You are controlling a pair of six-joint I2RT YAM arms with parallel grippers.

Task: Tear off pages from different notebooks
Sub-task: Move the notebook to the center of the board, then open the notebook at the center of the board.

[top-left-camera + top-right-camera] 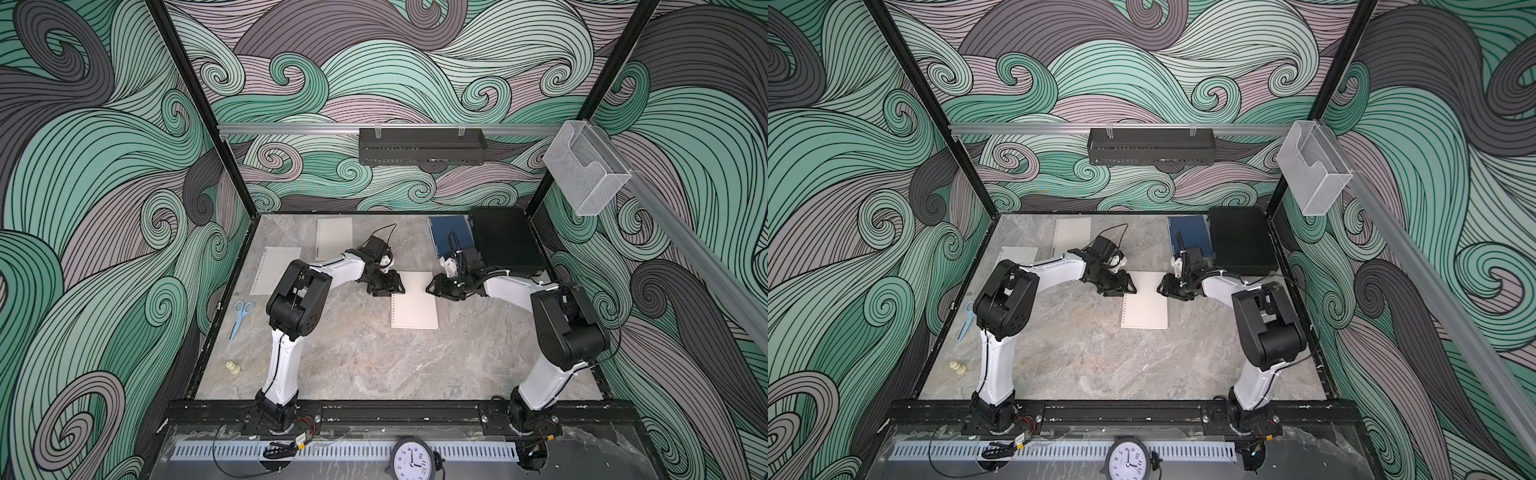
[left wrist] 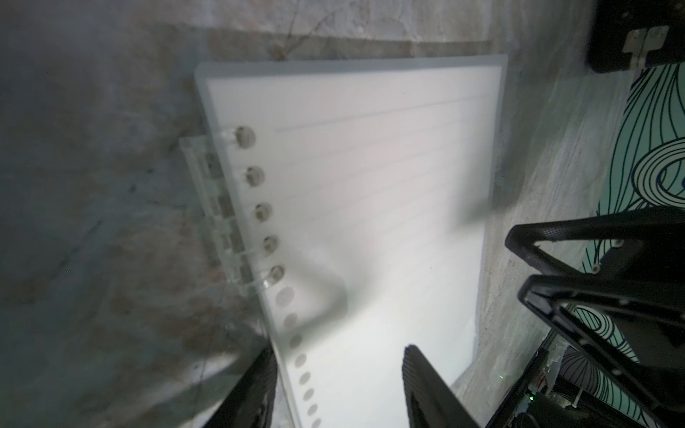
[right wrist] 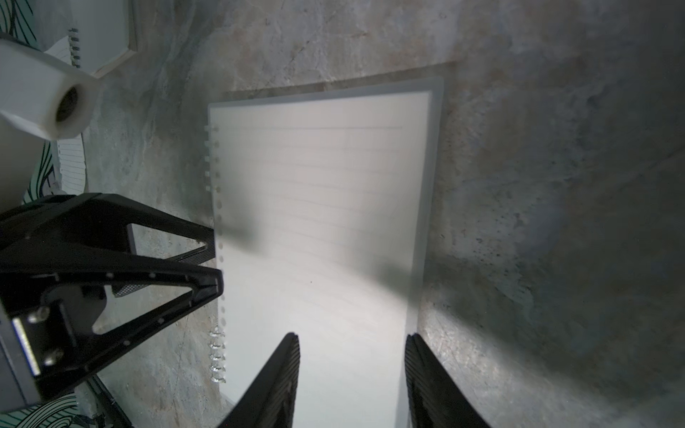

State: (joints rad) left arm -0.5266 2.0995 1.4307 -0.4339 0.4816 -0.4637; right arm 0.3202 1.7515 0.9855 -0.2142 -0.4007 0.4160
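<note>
A loose lined page (image 1: pixel 276 270) and another notebook are lying on the worktop (image 1: pixel 353 353), left of the cream notebook (image 1: pixel 414 307) and further back. The left gripper (image 1: pixel 392 289) is standing at this notebook's rear left corner, jaws apart and grasping nothing. The right gripper (image 1: pixel 432 287) is facing it at the rear right corner, also released. The blue notebook (image 1: pixel 451 232) is lying behind, to the right.

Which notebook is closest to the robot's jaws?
The cream notebook in the middle of the table, with a set of jaws at each side of its far end. The dark blue notebook lies shut at the back, beside the black case.
</note>
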